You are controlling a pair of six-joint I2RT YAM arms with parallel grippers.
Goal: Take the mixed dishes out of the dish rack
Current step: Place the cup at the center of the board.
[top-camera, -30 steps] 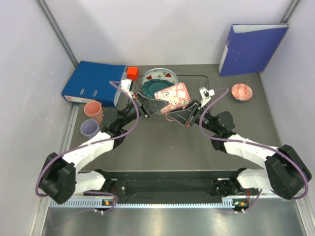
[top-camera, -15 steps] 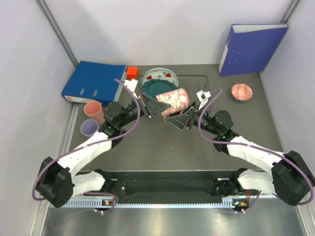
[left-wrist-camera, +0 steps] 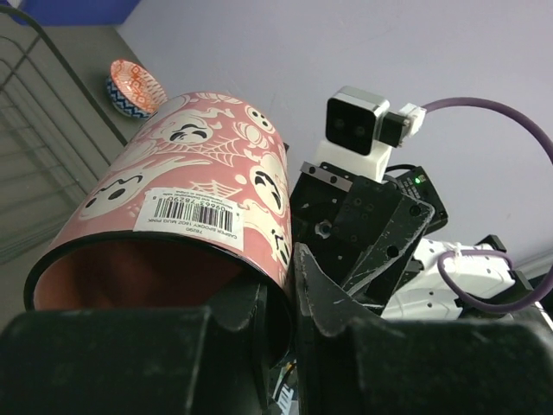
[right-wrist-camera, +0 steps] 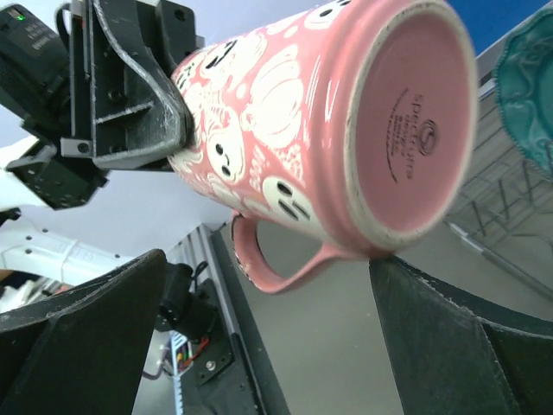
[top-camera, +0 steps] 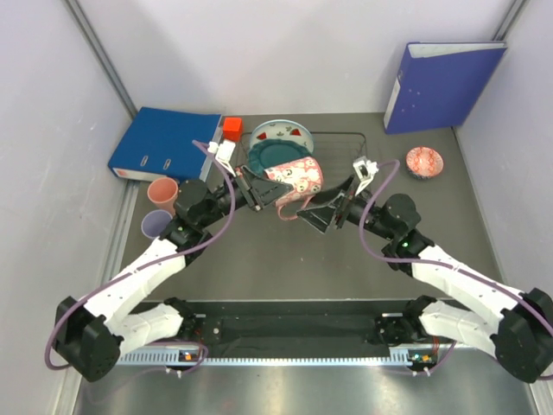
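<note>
A pink mug with white ghost faces (top-camera: 295, 179) hangs on its side above the table, just in front of the dish rack (top-camera: 349, 138). My left gripper (top-camera: 259, 192) is shut on its rim, one finger inside the mouth and one outside (left-wrist-camera: 333, 298). The right gripper (top-camera: 316, 213) stands open just below the mug's base (right-wrist-camera: 406, 112), with the handle above the gap. In the rack stand a teal scalloped plate (top-camera: 271, 156) and a white plate with watermelon marks (top-camera: 282, 132). A salmon cup (top-camera: 162, 190) and a lavender cup (top-camera: 155, 225) stand on the table at left. A small patterned bowl (top-camera: 424, 162) sits at right.
A blue binder (top-camera: 164, 145) lies flat at the back left with a red cube (top-camera: 232, 128) beside it. Another blue binder (top-camera: 441, 85) leans on the back right wall. Grey walls close in both sides.
The right gripper has opened wide and let go of the mug's handle, drawing back a little. The left gripper keeps the mug and has shifted it slightly toward the near left.
</note>
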